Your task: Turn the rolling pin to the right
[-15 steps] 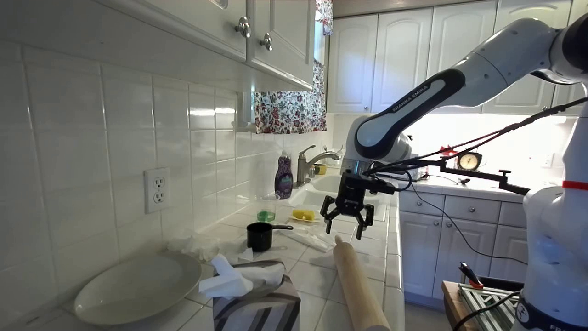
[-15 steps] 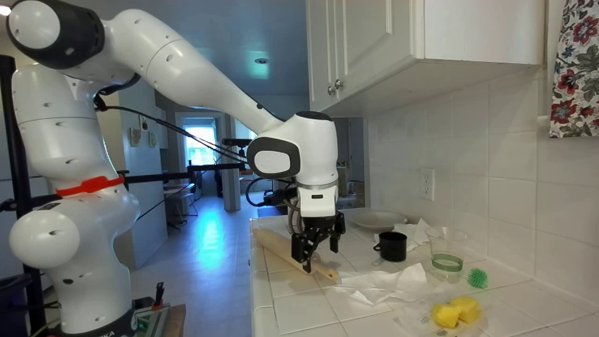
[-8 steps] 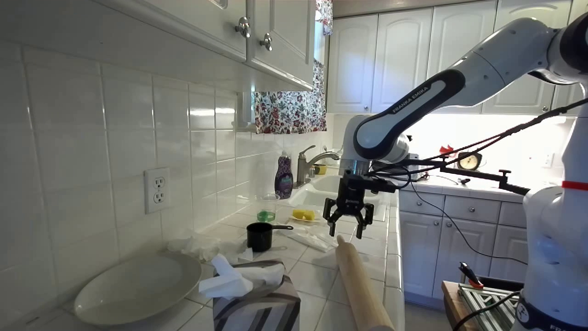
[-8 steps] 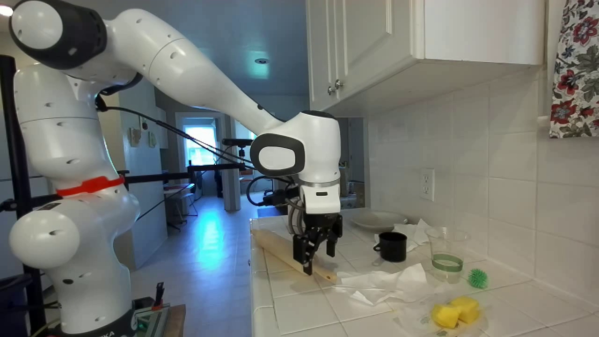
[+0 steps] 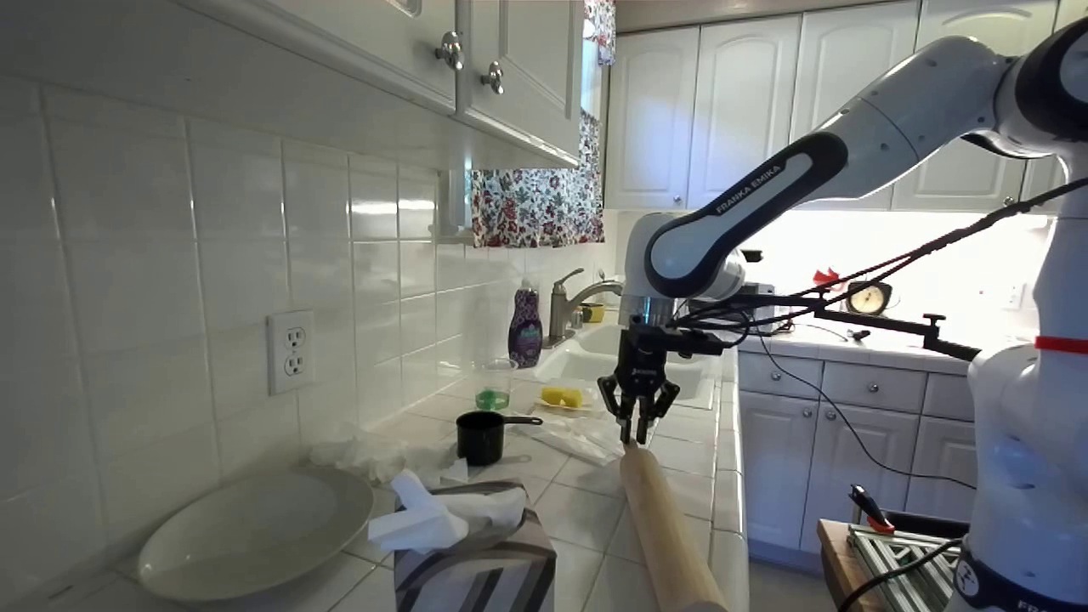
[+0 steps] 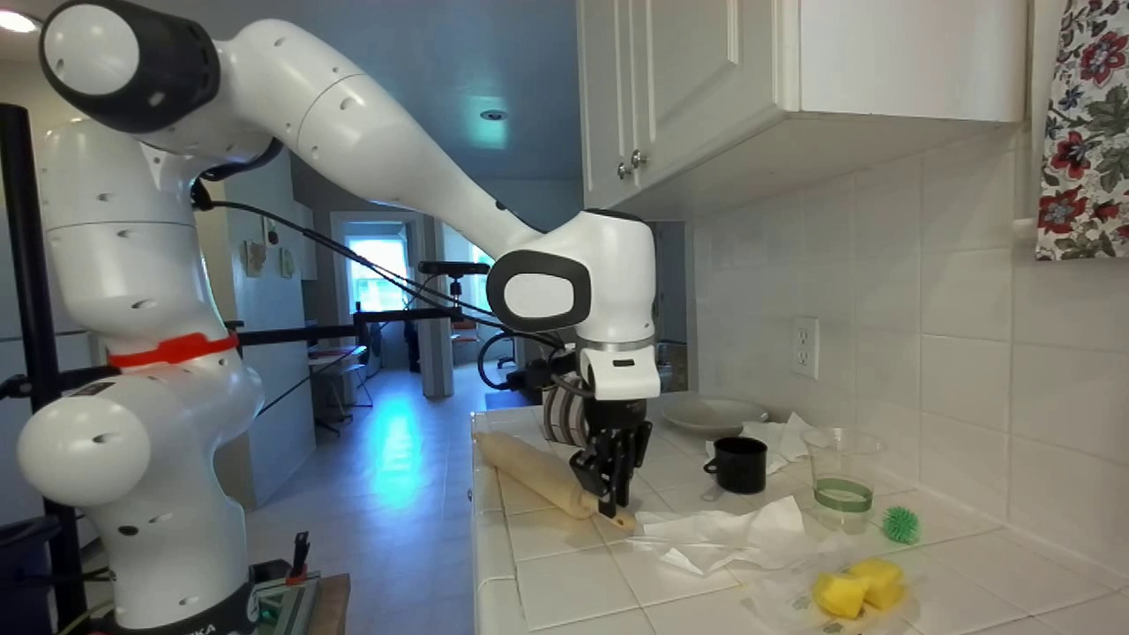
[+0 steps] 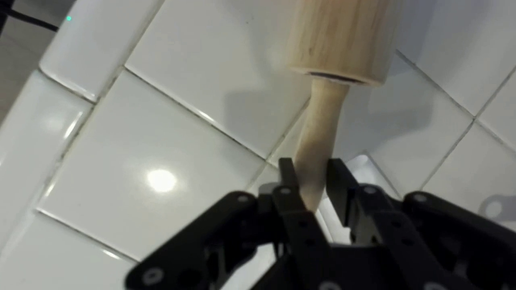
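Observation:
The rolling pin, a pale wooden cylinder with a slim handle, lies along the counter's front side in both exterior views. Its near handle end reaches my gripper. Seen in the wrist view, the black fingers stand on both sides of the narrow handle, close against it. The thick body fills the top of that view. In an exterior view the gripper points straight down at the handle, its tip partly covering it. The pin rests on the tiles.
A striped tissue box stands beside the pin, with a white oval plate behind it. Towards the wall are a black cup, a clear cup and crumpled paper. The counter's edge runs close along the pin.
My gripper's fingers have come together around the handle. The arm has shifted slightly towards the tiled wall. The pin has barely moved.

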Action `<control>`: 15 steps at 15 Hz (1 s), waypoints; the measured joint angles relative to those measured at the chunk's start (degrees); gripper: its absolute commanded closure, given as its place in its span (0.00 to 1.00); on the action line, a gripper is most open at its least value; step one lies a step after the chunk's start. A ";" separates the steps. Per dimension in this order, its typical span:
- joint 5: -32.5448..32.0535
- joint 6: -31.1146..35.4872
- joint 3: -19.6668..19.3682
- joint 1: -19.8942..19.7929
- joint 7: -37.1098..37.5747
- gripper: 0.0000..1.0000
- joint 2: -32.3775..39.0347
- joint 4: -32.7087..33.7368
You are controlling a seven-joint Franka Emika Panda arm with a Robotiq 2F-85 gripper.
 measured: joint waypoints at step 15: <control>-0.89 -0.38 0.04 0.27 -0.64 0.40 3.89 4.03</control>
